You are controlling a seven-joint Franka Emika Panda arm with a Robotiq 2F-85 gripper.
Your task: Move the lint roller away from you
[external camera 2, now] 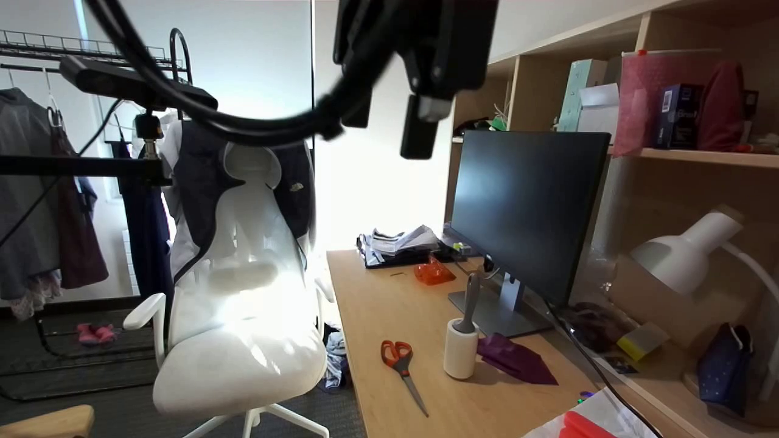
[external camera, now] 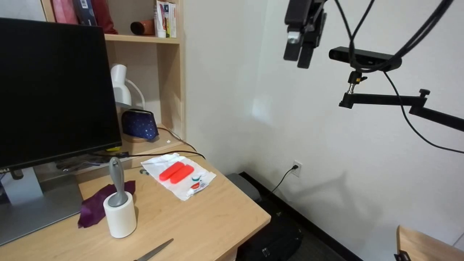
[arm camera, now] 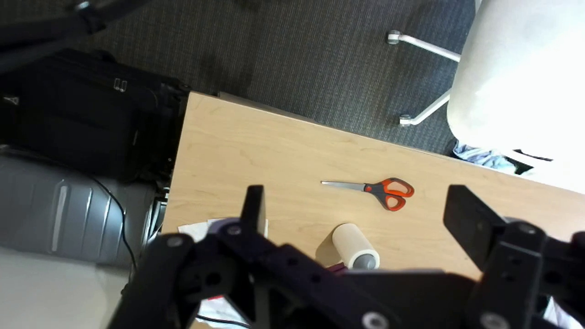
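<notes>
Lint roller (external camera: 119, 199), one: stands with long axis upright, in from the front edge of the worktop (external camera 2: 389, 304), well below the gripper (arm camera: 354, 205), jaws spread, empty.

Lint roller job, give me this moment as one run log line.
hand: open, above desk | lint roller: standing handle-up on desk | grasp: none | scissors: lying nearby

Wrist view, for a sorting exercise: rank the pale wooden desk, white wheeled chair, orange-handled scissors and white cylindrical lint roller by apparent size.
1. Desk
2. Chair
Unranked, well below both: lint roller looks thicker, scissors longer.
</notes>
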